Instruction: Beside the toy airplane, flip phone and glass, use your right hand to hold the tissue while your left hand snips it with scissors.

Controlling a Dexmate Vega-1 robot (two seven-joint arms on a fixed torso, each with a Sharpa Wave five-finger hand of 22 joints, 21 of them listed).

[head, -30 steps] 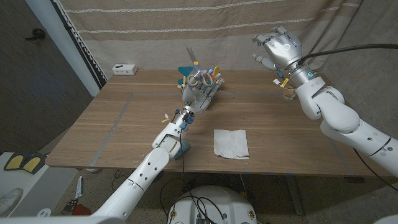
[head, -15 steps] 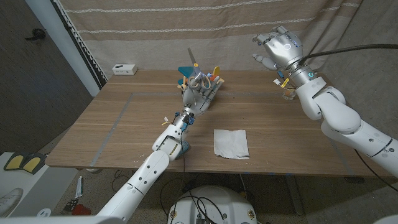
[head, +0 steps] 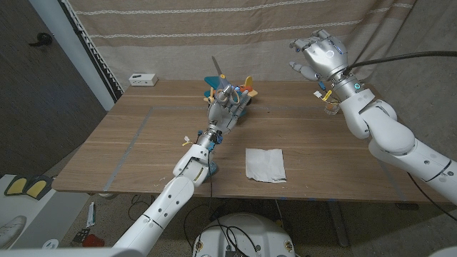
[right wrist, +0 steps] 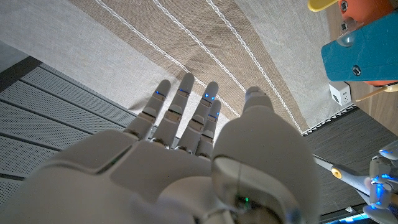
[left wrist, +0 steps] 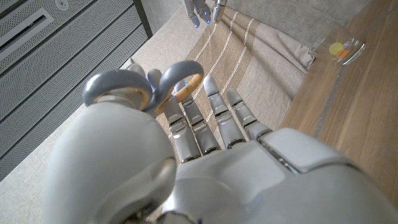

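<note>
My left hand (head: pixel 225 103) is raised over the table's back middle and grips grey scissors (head: pixel 217 73), blades pointing up. In the left wrist view the scissors' handle loops (left wrist: pixel 148 91) sit around the fingers of the left hand (left wrist: pixel 205 168). Just behind that hand lies the blue, orange and yellow toy airplane (head: pixel 246 88). The white tissue (head: pixel 265 163) lies flat near the front edge, untouched. My right hand (head: pixel 321 53) hangs high at the back right, fingers spread, holding nothing. The glass (head: pixel 330 107) stands below it.
A white box (head: pixel 143 79) sits at the back left corner. A small blue object (head: pixel 208 170) lies under my left forearm at the front edge. The wooden table (head: pixel 136 143) has bare wood on its left half. A striped curtain hangs behind.
My left hand has shifted slightly left and nearer with the scissors, whose blades now lean more to the left. The right hand and the tissue have stayed put.
</note>
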